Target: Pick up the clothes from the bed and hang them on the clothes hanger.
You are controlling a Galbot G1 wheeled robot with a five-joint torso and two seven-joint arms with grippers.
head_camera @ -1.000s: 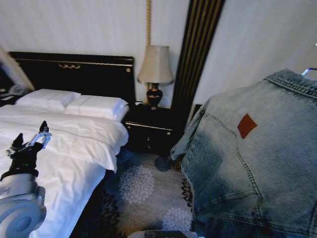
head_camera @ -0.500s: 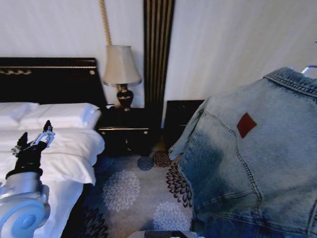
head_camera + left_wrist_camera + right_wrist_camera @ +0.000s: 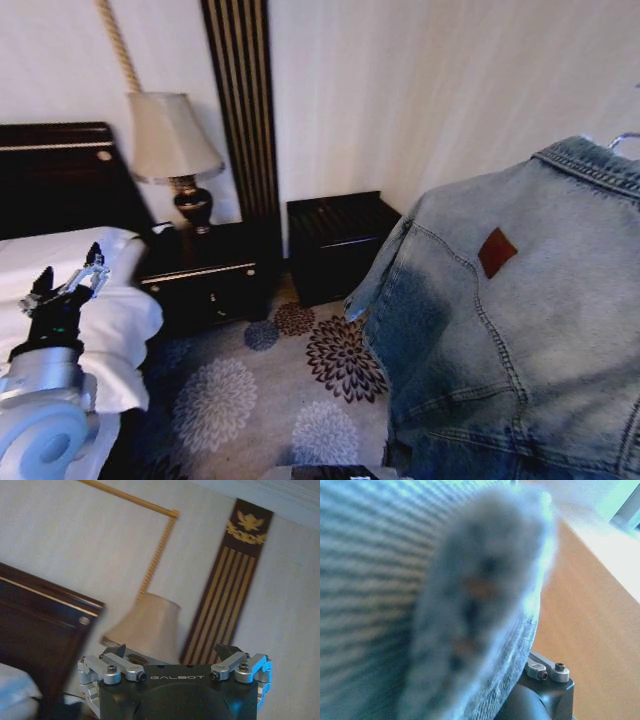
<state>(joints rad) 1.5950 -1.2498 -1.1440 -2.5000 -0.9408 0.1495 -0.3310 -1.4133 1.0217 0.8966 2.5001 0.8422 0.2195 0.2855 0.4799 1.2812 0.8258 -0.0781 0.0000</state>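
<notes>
The clothes (image 3: 510, 330), a faded light blue denim jacket, hang in the air at the right of the head view, back outward with the brown patch showing. The metal hook of the clothes hanger (image 3: 623, 141) peeks out above the collar. In the right wrist view a denim fold (image 3: 470, 605) lies right against the right gripper's body (image 3: 542, 682). My left gripper (image 3: 68, 283) stands open and holds nothing, raised over the corner of the bed (image 3: 115, 310). It faces the lamp in the left wrist view (image 3: 172, 652).
A black nightstand (image 3: 205, 275) with a beige lamp (image 3: 172, 140) stands beside the bed. A low black cabinet (image 3: 340, 240) sits against the wall by a striped panel (image 3: 240, 100). Flowered carpet (image 3: 300, 380) covers the floor between.
The camera has swung to the right: bed, lamp and nightstand have slid toward the picture's left. The jacket and the left gripper keep their places in the picture.
</notes>
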